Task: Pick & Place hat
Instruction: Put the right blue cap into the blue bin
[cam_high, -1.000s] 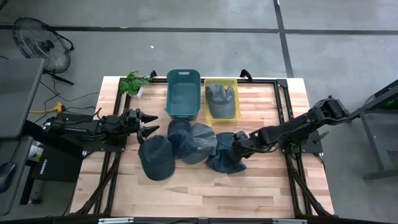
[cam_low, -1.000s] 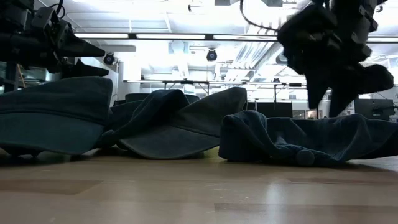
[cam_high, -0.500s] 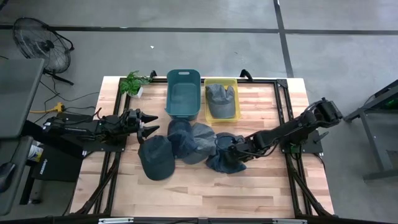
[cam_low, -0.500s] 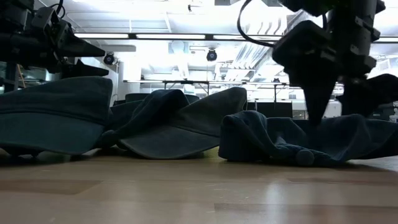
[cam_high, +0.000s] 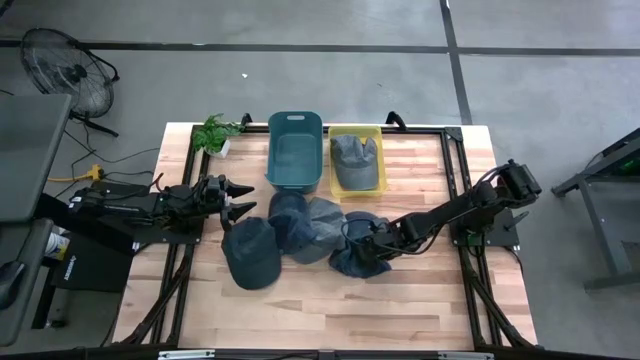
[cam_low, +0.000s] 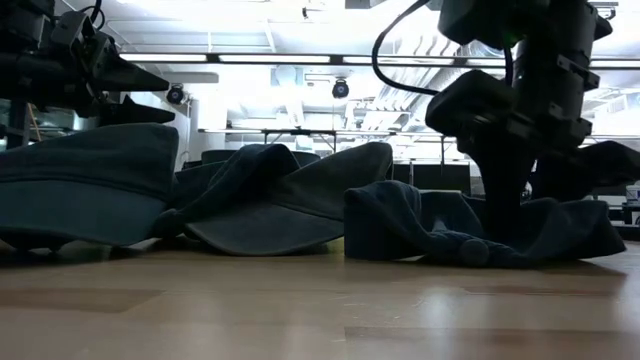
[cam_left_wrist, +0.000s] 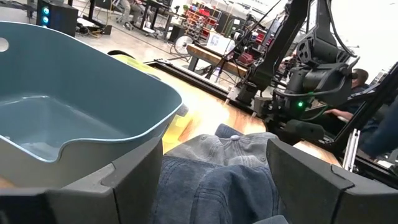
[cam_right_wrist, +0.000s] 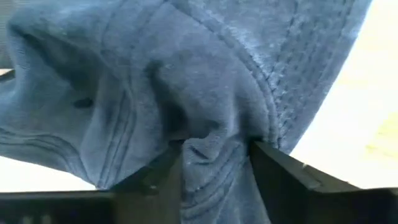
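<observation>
Several dark blue denim hats lie in a loose cluster mid-table, overlapping at their edges: one at the left (cam_high: 250, 255), two in the middle (cam_high: 305, 228), one at the right (cam_high: 352, 262). Another hat (cam_high: 356, 158) rests inside the yellow bin (cam_high: 357, 131). My right gripper (cam_high: 366, 243) has come down on the rightmost hat (cam_low: 420, 225) and is closing on its cloth (cam_right_wrist: 214, 155). My left gripper (cam_high: 240, 200) waits open near the table's left edge, just short of the cluster, with a hat (cam_left_wrist: 217, 174) showing between its fingers. My right gripper is not yet pinching the bunched-up fold of the rightmost hat's cloth (cam_right_wrist: 211, 146) between its two fingers (cam_right_wrist: 277, 171). It comes from above, slanting in from the table's right. The hat stays on the table, crumpled around the fingers (cam_low: 500, 215).
A teal bin (cam_high: 274, 150) stands at the far edge beside the yellow bin. A small potted plant (cam_high: 213, 132) sits at the far left corner. Bare wood lies along the near side (cam_high: 320, 310). A fan (cam_high: 60, 65) stands off the table.
My right gripper has moved down onto the rightmost hat. The hat has been pushed a little leftward along the table, and its cloth has bunched up around the fingers.
</observation>
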